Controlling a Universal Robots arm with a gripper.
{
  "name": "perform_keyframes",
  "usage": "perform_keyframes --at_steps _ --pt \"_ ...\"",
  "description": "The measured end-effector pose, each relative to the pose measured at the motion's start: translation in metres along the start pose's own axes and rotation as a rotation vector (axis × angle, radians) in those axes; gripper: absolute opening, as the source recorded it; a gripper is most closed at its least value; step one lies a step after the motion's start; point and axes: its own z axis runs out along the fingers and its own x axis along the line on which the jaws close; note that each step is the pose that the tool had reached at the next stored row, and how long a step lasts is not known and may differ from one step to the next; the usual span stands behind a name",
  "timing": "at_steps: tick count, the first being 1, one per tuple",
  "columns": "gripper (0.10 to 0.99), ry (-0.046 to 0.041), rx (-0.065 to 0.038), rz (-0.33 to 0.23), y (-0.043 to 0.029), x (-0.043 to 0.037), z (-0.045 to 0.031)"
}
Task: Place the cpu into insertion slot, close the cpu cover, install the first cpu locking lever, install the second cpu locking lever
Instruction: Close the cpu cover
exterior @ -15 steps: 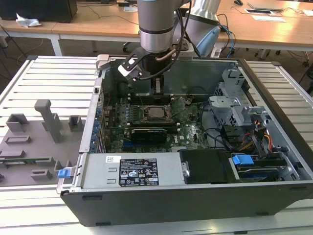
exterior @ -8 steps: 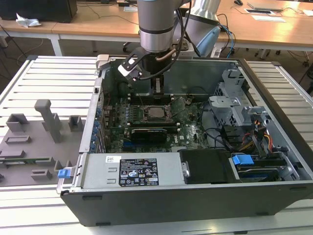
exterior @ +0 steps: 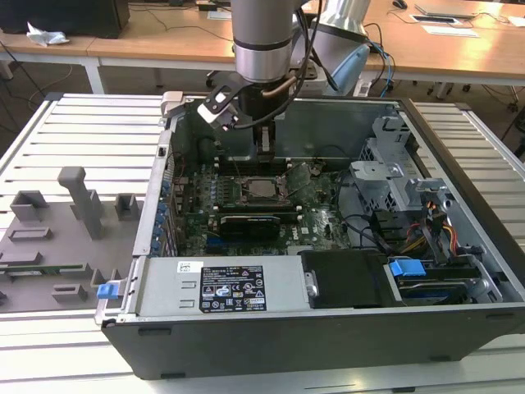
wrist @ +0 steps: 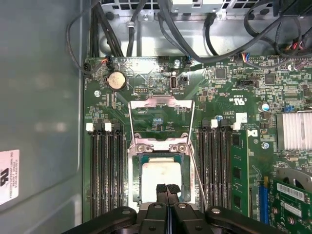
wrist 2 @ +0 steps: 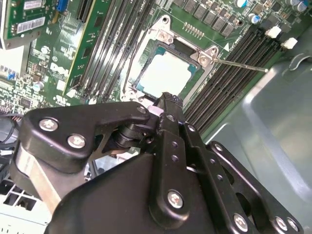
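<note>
The slatted metal desk [exterior: 90,123] is carrying an open computer case [exterior: 246,328], and I am reaching down into it over the green motherboard [wrist: 234,122]. My end effector [wrist: 167,189] is hanging with its two black fingertips pressed together, gripping nothing. The cpu cover [wrist: 161,102] is standing tilted up off the socket, on the far side of it from my fingertips. The insertion slot [wrist: 137,175] is lying right under my fingertips, between the rows of long black memory slots. The cpu [wrist: 157,173] is sitting flat in that slot, silver face up, just beneath my tips; whether I am touching it I cannot tell. One thin locking lever [wrist 2: 241,65] is sticking out sideways from a socket corner.
</note>
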Motion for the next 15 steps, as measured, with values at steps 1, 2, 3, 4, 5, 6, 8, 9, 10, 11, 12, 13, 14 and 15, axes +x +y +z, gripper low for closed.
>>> perform_keyframes --at_steps 1,2,3,4,5,6,8,9,10,11,12,13,14,15 --pt "0.106 0.0001 0.000 0.000 0.0000 0.0000 -0.0002" --pt "0.106 0.0000 0.000 0.000 0.0011 0.0000 -0.0002" --pt "0.106 -0.0001 0.000 0.000 0.0038 0.0000 0.0000" --pt "0.106 0.0000 0.000 0.000 0.0059 0.0000 0.0003" --pt "0.106 0.0000 0.001 0.000 0.0074 -0.0001 0.0004" --pt "0.106 0.0000 0.001 0.000 0.0091 -0.0001 0.0005" --pt "0.106 0.0000 0.001 0.000 0.0144 0.0000 0.0010" --pt "0.106 0.0000 0.001 0.000 0.0162 0.0000 0.0012" --pt "0.106 0.0000 0.002 0.000 0.0214 0.0001 0.0016" --pt "0.106 -0.0001 0.002 0.000 0.0256 0.0001 0.0020" --pt "0.106 0.0000 0.002 0.000 0.0275 0.0001 0.0022" --pt "0.106 -0.0001 0.003 0.000 0.0297 0.0002 0.0023" --pt "0.106 0.0000 0.003 0.000 0.0348 0.0002 0.0028" --pt "0.106 -0.0001 0.004 0.000 0.0425 0.0002 0.0035"
